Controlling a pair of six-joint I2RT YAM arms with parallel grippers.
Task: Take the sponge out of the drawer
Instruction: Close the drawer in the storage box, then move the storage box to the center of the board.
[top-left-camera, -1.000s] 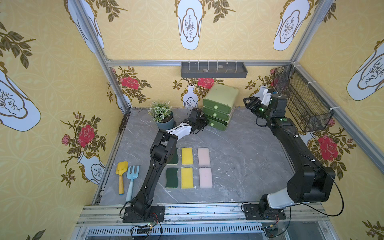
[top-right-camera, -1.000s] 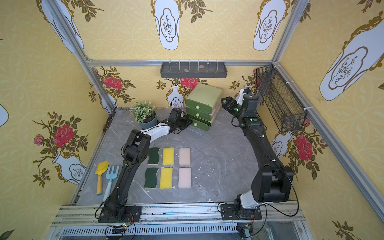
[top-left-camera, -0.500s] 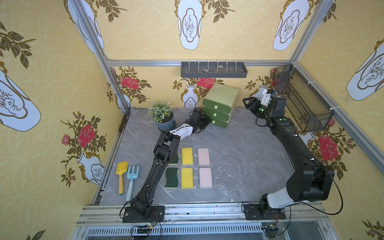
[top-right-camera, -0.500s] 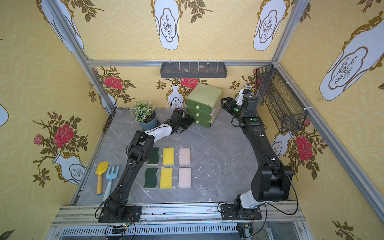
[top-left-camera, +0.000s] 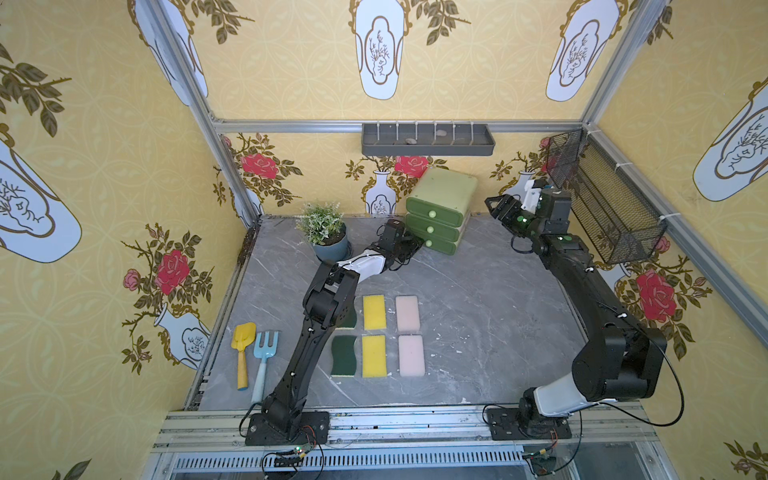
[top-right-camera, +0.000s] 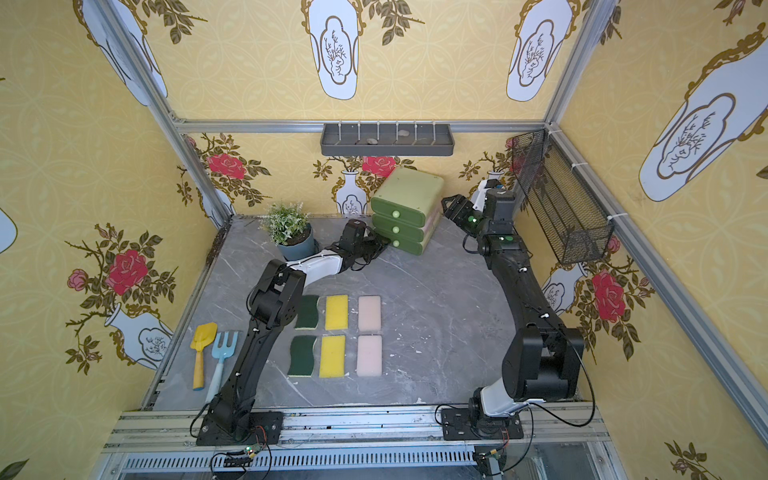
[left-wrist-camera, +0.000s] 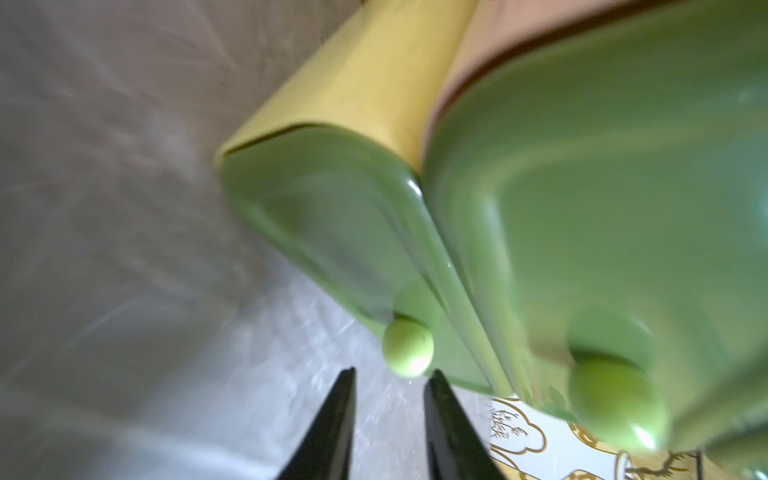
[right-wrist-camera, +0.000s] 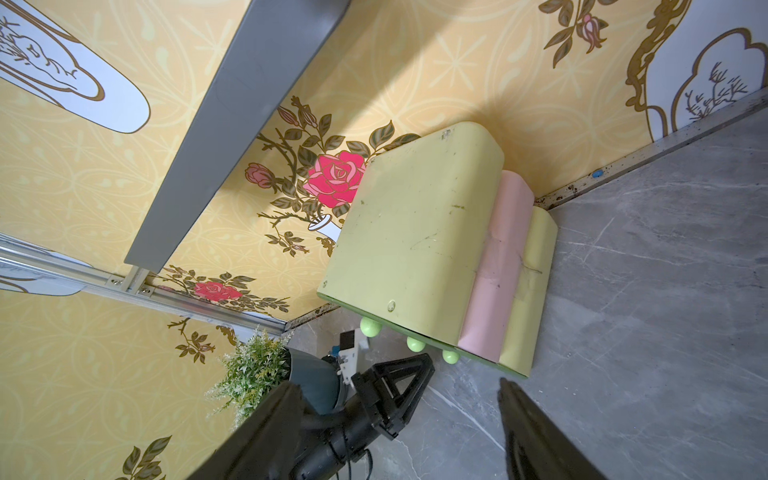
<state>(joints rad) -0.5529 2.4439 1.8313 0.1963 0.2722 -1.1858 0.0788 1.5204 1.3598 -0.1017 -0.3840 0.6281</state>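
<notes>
The green drawer unit (top-left-camera: 440, 199) (top-right-camera: 407, 195) stands at the back wall, and all three of its drawers look shut. The sponge is hidden inside. My left gripper (top-left-camera: 415, 246) (top-right-camera: 380, 248) (left-wrist-camera: 391, 371) is low in front of the bottom drawer (left-wrist-camera: 332, 224). It is open, and that drawer's round knob (left-wrist-camera: 408, 348) sits just off its fingertips, untouched. My right gripper (top-left-camera: 496, 206) (top-right-camera: 451, 206) (right-wrist-camera: 398, 382) hovers raised to the right of the unit (right-wrist-camera: 415, 232), wide open and empty.
Several flat green, yellow and pink cleaning pads (top-left-camera: 374, 311) lie in rows mid-table. A potted plant (top-left-camera: 324, 232) stands left of the unit. A yellow shovel (top-left-camera: 242, 353) and a blue fork (top-left-camera: 264, 361) lie at the left edge. A wire basket (top-left-camera: 602, 199) hangs on the right wall.
My left arm has stretched a little toward the drawer unit, and its jaws have gone from shut to open. The right arm has not moved.
</notes>
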